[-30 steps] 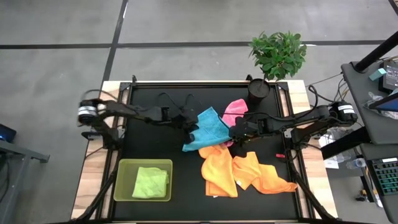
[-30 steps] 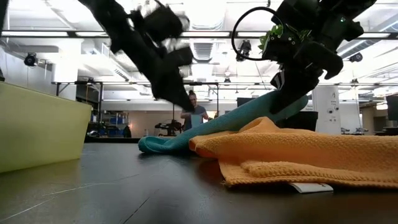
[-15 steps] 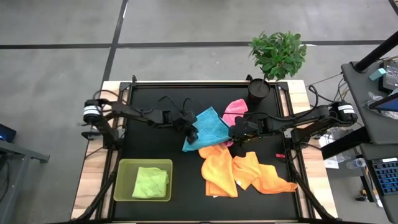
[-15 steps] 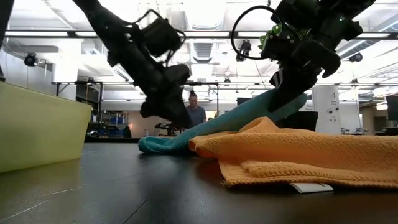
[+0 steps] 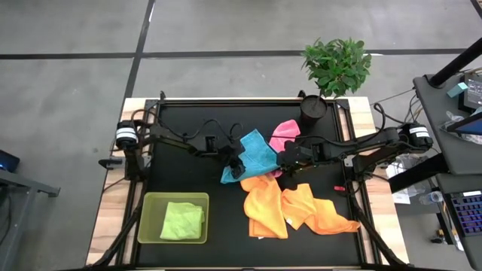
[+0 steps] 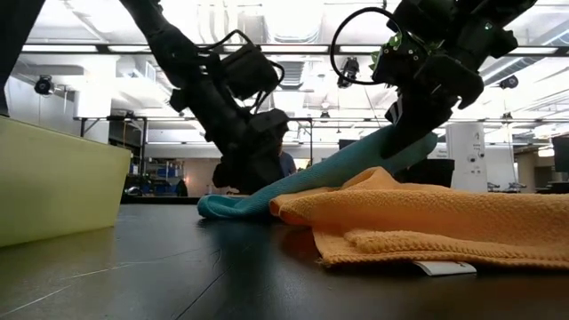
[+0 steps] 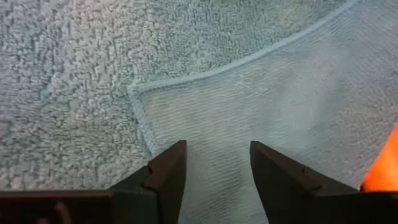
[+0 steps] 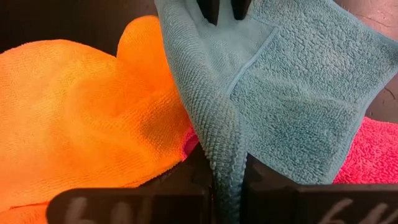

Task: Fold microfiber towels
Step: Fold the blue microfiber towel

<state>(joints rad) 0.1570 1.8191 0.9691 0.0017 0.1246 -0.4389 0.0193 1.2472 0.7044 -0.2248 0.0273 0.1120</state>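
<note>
A light blue towel (image 5: 256, 150) lies mid-table, next to a pink towel (image 5: 284, 134) and two orange towels (image 5: 267, 207). My right gripper (image 5: 285, 158) is shut on the blue towel's right side and holds it raised. The cloth slopes down in the low view (image 6: 329, 173), and its left end rests on the table. My left gripper (image 7: 217, 168) is open, low over the towel's near-left part (image 5: 239, 165), beside a turned-over corner (image 7: 134, 92). A lime green towel (image 5: 183, 220) lies in the tray. My right gripper pinches a bunched ridge of the blue towel (image 8: 225, 163) between its two fingers, several layers gathered. It comes from the table's right, slanting down. That side is lifted and the cloth slopes to the table (image 6: 218, 209), slightly taut. My left gripper's open fingers (image 7: 168, 177) straddle the blue cloth; I cannot tell if they touch it.
The lime-green tray (image 5: 151, 203) stands at the near left. A black pot (image 5: 312, 109) with a plant (image 5: 337, 64) stands at the far right. The orange towel (image 6: 427, 222) lies heaped just in front of the low camera. A person stands in the room beyond.
My left gripper has gone toward the table's right and near edge and come down to the blue towel's near-left part. The right gripper and the raised towel have kept still.
</note>
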